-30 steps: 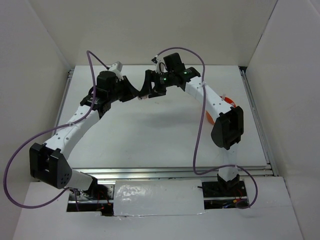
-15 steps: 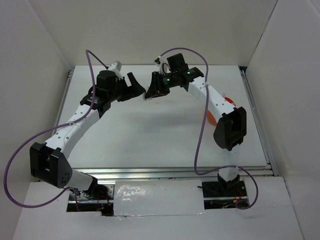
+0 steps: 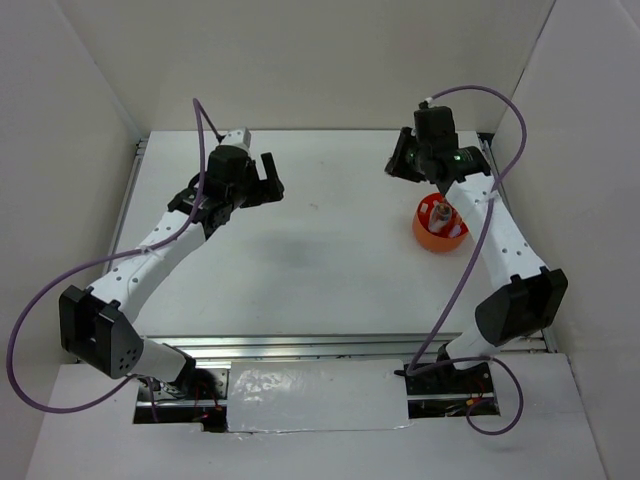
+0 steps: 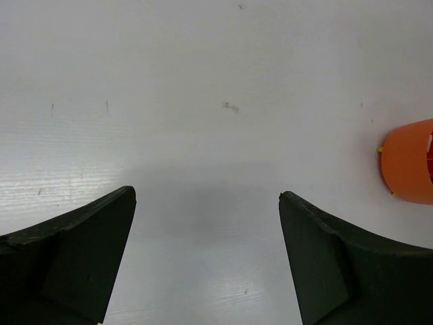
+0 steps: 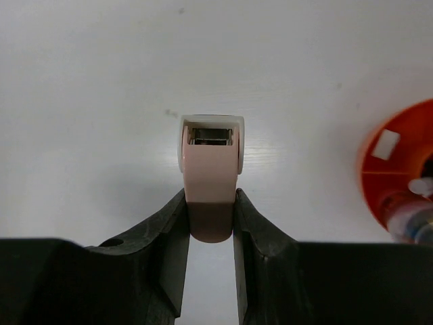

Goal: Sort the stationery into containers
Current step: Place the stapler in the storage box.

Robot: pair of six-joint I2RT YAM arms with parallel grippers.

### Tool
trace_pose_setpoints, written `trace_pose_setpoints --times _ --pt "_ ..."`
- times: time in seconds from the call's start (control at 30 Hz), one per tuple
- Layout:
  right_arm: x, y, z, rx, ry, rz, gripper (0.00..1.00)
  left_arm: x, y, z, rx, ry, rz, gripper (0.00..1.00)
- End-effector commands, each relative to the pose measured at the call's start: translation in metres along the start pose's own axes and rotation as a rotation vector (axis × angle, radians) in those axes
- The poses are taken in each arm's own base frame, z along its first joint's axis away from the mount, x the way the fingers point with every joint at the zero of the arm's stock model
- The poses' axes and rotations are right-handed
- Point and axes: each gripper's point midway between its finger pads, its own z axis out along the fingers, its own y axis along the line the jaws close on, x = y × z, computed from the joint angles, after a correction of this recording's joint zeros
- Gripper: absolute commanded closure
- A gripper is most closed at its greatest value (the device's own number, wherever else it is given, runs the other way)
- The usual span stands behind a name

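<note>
White arms, black joints
White shells on left arm (image 3: 150, 255) and right arm (image 3: 498, 228); matte black wedge-fingered left gripper (image 4: 206, 196) and right gripper (image 5: 210, 196); looping purple cables (image 3: 11, 352).

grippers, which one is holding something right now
The right gripper: it is clamped on a small pink and white stapler-like thing. The left gripper is wide open with nothing in it.
</note>
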Motion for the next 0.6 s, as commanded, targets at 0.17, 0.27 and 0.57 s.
trace_pose_setpoints --times 0.17,0.27,0.57 --pt "-0.002 -0.079 0.02 0.418 0.008 0.044 1.0 -0.013 0.004 -0.011 -0.021 -0.058 0.03 0.01" --pt "0.0 -0.093 0.036 0.477 0.062 0.04 1.0 -0.011 0.008 -0.011 -0.029 -0.056 0.035 0.01" --pt "0.007 -0.131 0.043 0.67 0.024 0.118 1.0 -0.003 0.02 -0.007 -0.045 -0.03 0.015 0.01"
